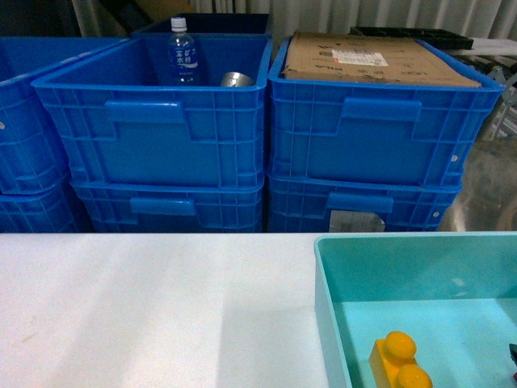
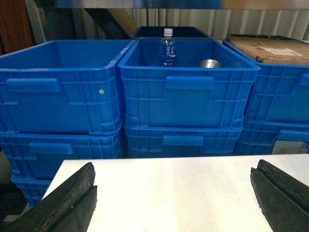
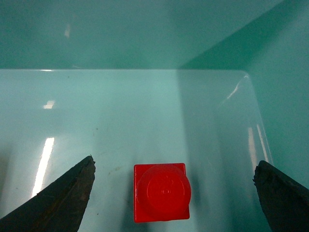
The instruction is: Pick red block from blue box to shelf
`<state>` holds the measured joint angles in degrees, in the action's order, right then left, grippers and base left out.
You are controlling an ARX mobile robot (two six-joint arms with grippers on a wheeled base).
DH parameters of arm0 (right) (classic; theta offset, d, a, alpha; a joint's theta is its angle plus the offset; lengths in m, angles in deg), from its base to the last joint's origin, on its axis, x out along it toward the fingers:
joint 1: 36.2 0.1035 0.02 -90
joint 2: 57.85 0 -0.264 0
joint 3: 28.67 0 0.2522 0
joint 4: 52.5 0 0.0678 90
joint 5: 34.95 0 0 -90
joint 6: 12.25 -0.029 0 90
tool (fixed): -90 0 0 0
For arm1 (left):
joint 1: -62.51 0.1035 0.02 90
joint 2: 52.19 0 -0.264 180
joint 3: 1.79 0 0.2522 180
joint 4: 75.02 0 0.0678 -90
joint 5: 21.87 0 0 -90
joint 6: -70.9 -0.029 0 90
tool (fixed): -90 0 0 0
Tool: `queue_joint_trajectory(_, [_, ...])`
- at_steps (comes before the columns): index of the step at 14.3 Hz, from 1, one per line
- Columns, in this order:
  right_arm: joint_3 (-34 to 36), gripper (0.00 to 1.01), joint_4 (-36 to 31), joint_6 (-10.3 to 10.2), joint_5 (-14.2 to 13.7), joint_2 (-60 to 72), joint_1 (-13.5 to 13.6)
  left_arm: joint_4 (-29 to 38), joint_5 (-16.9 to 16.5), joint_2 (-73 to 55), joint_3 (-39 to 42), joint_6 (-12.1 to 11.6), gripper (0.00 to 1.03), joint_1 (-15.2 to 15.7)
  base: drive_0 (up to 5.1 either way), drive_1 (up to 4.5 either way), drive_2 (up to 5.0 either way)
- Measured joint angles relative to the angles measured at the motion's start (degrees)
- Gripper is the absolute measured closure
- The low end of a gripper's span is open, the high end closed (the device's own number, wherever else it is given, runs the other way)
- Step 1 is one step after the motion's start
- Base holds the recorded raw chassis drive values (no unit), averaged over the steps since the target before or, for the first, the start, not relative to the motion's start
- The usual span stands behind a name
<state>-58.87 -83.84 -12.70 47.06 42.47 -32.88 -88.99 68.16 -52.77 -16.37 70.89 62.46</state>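
1. Look at your right wrist view first: the red block [image 3: 161, 192] is a small, bright red, square-bodied brick with one round stud on top, seen from above. It sits on the glossy floor of the blue box [image 3: 120, 43] (really a pale turquoise tray), between the two fingertips and touching neither.
2. In your head view the blue box [image 1: 327, 299] stands on the white table [image 1: 145, 307] at the lower right, cut off by the frame's right and bottom edges. You cannot see the red block there; only an orange-yellow two-stud brick [image 1: 399, 361] shows on the tray floor, itself clipped at the bottom edge.
3. A small dark shape at the right edge of the head view is too cropped to identify.
4. Of the shelf you get only a strip of metal along the top of the left wrist view; its tiers are not visible.
5. Your right gripper [image 3: 174, 198] is spread wide, its dark fingertips far apart at either side of the red block, gripping nothing.
6. Your left gripper [image 2: 174, 198] is also wide apart and empty, above the white table, facing the stacked dark-blue crates [image 2: 188, 92]; one holds a water bottle [image 2: 167, 47].
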Motion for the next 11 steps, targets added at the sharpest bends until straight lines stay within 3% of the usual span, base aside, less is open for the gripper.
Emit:
queue_joint_trajectory(5, [-1.38,0.03,-1.95,-0.04,0.31,4.35,-0.11,0.00,0.00,0.00,0.00,0.00,0.05,0.00,0.0,0.00,0.0])
queue_joint_trajectory(11, [-2.54,0.03,-3.82,0.04,2.29,6.91,-3.50,0.00,0.02,0.00,0.00,0.00,0.05,0.00,0.0,0.00,0.0])
